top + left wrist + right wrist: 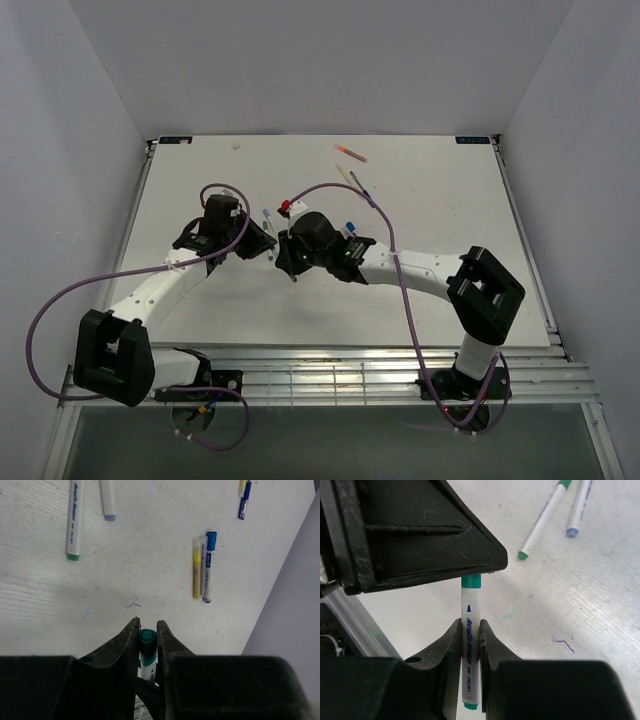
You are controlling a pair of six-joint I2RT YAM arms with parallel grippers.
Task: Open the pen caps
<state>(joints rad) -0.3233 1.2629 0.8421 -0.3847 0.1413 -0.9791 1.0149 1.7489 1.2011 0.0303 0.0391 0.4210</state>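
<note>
Both grippers hold one white marker pen between them above the table. My left gripper (148,626) is shut on its teal-green cap (147,639), which points at the camera between the fingers. My right gripper (469,627) is shut on the white barrel (470,605) of the same pen. The cap (471,581) still sits on the barrel, its end hidden under the left gripper's black body (420,535). In the top view the two grippers meet tip to tip, left (266,243) and right (287,250).
Loose pens lie on the white table: a green-ended one (75,517), a purple-ended one (107,500), a yellow, pink and blue group (202,567), a blue one (244,500). An orange pen (351,152) lies far back. A grey wall (295,605) is close on the right.
</note>
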